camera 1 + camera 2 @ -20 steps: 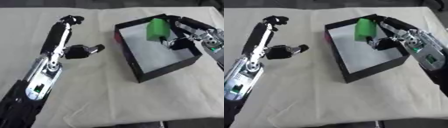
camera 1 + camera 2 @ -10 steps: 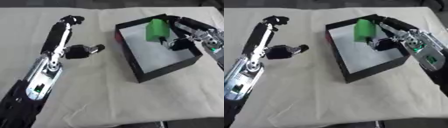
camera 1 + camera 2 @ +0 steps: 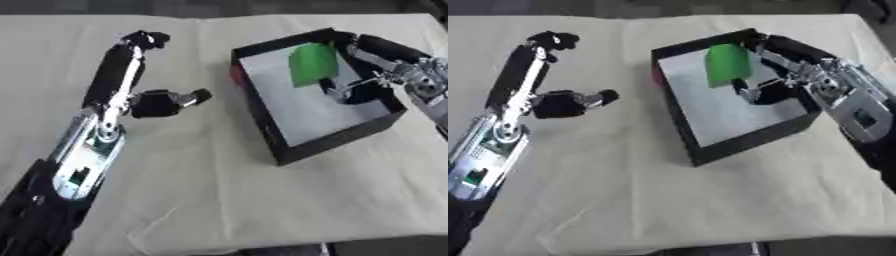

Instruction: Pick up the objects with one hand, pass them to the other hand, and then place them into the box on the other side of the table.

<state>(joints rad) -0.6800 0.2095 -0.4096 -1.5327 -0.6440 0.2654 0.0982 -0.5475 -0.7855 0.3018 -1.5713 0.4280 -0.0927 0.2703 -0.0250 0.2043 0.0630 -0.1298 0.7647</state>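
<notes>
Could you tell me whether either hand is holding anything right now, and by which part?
The right hand holds the green block by its right side, above the black box; the left hand holds nothing.

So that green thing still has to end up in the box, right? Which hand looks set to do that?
The right hand. It is already above the black box, with the green block at its fingers. The left hand is out above the cloth, away from the box.

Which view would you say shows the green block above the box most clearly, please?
The right eye view: the green block sits nearer the middle, the right hand beside it. The left eye view shows the same block, slightly further right.
</notes>
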